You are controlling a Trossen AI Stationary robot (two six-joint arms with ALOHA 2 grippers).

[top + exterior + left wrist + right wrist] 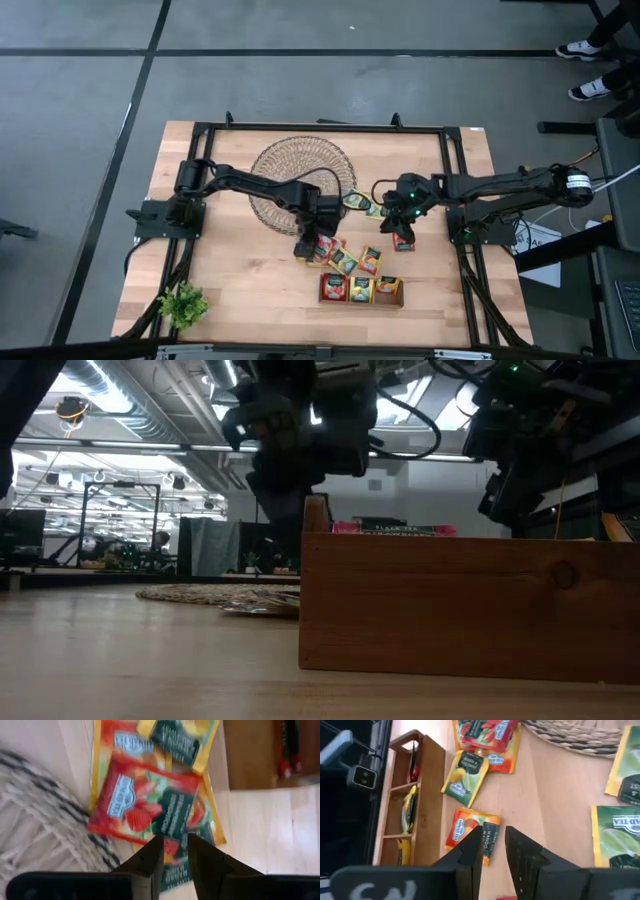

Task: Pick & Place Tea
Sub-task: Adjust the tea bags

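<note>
Hidden: tray [465, 605] fills low view, blocking most sachets.
Left claw [175, 851]: narrow gap over red sachet [150, 802]; grip unclear.
Right claw [493, 845]: narrow gap above orange sachet [465, 830]; grip unclear.
Surface: wooden desk [240, 270].

Tea sachets [343, 260], small flat squares in red, yellow, green & orange w/ dark printed centres, lie loose & overlapping on the wood between wicker dish [300, 180] & wooden tray [360, 290], a few standing in tray's compartments.

Glossy sachets [150, 805], wooden table [240, 270]
</note>
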